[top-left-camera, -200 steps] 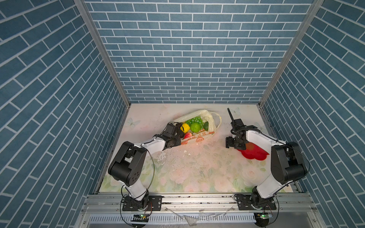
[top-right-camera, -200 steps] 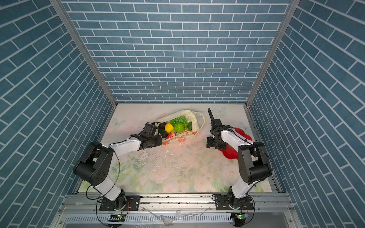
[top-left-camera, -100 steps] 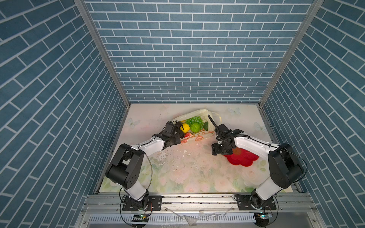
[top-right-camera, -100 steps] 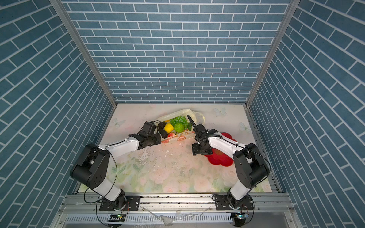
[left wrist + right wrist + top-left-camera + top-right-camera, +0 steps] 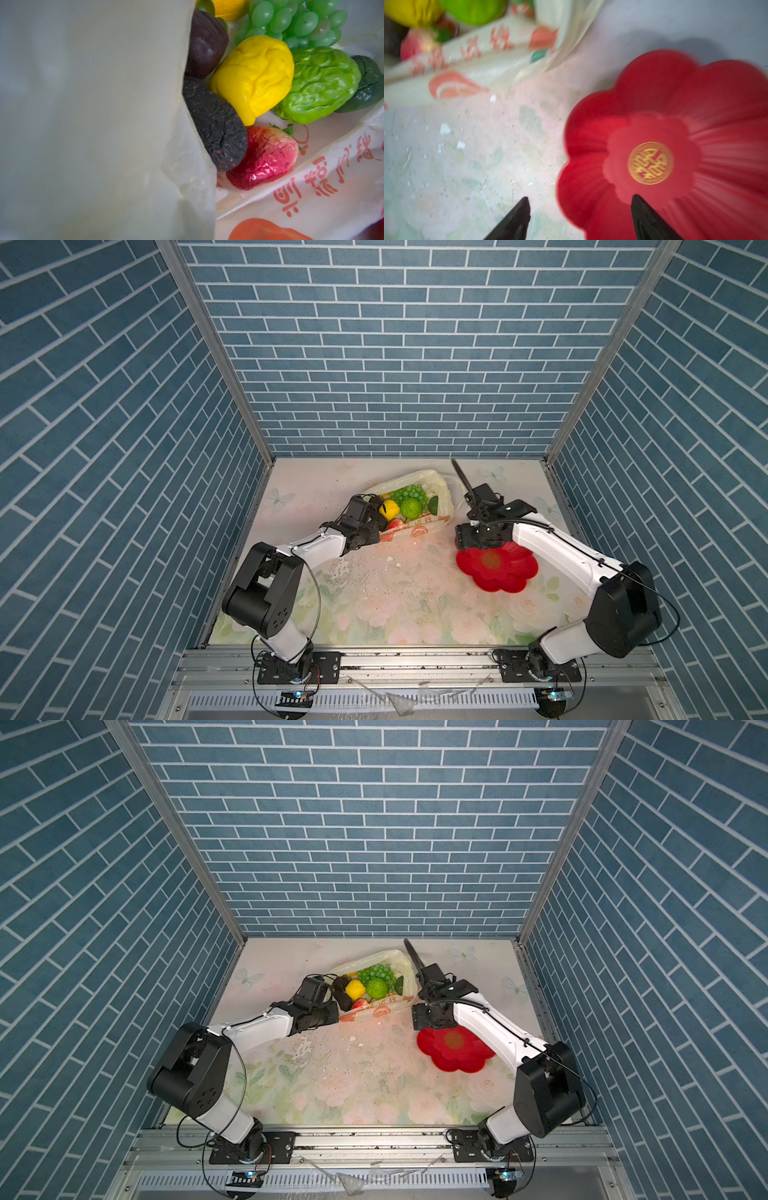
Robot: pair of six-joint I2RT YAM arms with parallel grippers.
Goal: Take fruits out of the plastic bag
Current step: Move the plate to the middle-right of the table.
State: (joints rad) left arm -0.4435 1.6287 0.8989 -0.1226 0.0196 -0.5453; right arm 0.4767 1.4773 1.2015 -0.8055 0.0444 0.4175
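The plastic bag (image 5: 440, 489) lies at the far centre of the bench (image 5: 395, 605), unmoved, with the fruits (image 5: 409, 506) inside. The left fingers (image 5: 372, 532) stay together on the film at its mouth. The right fingers (image 5: 512, 220), apart, are raised clear above the red plate (image 5: 515, 576), which has shifted toward the bag. The bench cover is floral. The walls (image 5: 395, 364) are blue brick-pattern.

Bright, even light, soft shadows; top views sharp, right wrist view blurred, plastic bag (image 5: 83, 104) defocused.
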